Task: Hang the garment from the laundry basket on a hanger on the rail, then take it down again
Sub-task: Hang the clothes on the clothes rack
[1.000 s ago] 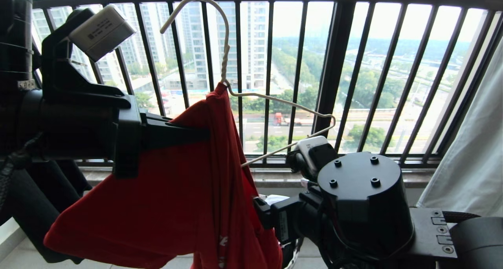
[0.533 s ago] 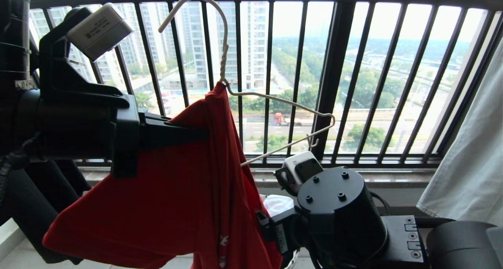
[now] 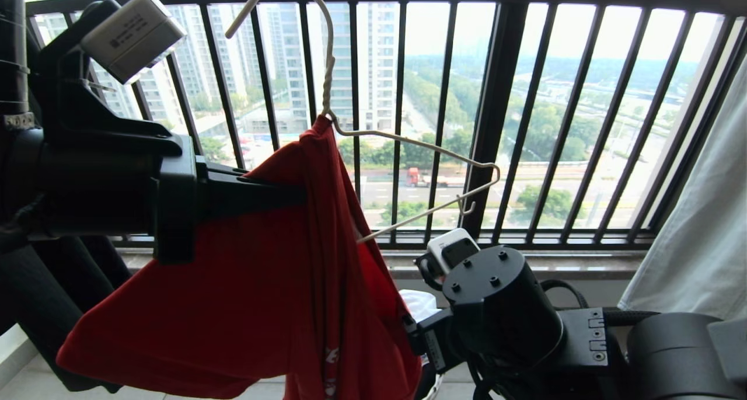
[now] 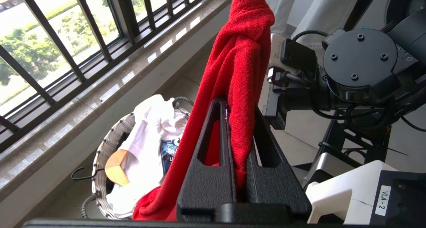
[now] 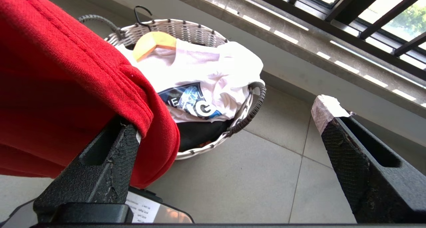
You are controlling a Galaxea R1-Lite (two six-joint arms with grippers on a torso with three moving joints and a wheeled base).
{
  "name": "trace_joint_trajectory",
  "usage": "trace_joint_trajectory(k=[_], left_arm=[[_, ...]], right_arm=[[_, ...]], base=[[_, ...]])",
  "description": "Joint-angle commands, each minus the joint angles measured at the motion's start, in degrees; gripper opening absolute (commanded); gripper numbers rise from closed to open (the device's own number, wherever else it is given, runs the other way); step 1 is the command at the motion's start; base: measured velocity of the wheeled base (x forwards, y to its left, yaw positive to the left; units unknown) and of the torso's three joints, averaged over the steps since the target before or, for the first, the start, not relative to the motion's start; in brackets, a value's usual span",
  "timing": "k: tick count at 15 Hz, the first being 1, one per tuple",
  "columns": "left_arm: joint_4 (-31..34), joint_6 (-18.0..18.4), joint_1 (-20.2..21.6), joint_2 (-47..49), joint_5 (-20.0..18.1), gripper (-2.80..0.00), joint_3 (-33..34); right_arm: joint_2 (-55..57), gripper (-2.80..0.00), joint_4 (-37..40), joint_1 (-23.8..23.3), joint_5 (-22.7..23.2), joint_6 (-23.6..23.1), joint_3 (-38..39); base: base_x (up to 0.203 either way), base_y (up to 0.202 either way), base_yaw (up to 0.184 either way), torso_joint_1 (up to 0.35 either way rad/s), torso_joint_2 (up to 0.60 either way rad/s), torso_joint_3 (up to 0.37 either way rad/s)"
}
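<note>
Head view: left gripper [image 3: 292, 192], mid-left, clamps shirt [image 3: 245, 306] on hanger [image 3: 402, 143]; right gripper [image 5: 229, 134], lower right, jaws wide, empty.

Before me stands a black barred railing [image 3: 496, 114] across a tall window, bright daylight pouring through. Beyond it I see high-rise towers [image 3: 373, 55], green trees and a road with a red truck [image 3: 415, 177]. A pale stone sill [image 3: 548, 264] runs under the bars. Grey floor tiles [image 5: 266, 174] lie below, and a white curtain [image 3: 700, 225] hangs at my right.
</note>
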Motion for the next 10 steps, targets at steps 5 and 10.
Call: trace_joint_trajectory(k=[5,10], left_arm=[[-0.1,0.02,0.05,-0.7,-0.16,-2.8,0.3],[-0.57,0.02,0.05,-0.53,-0.16,-2.8,0.47]], right_arm=[[-0.58,0.0,1.54,-1.97,-0.2,0.05,-0.85],[-2.04,0.0,1.0,-2.3,-0.2,0.13,-1.4]], base=[[0.0,0.0,0.0,0.0,0.0,0.0],[0.0,0.0,0.0,0.0,0.0,0.0]])
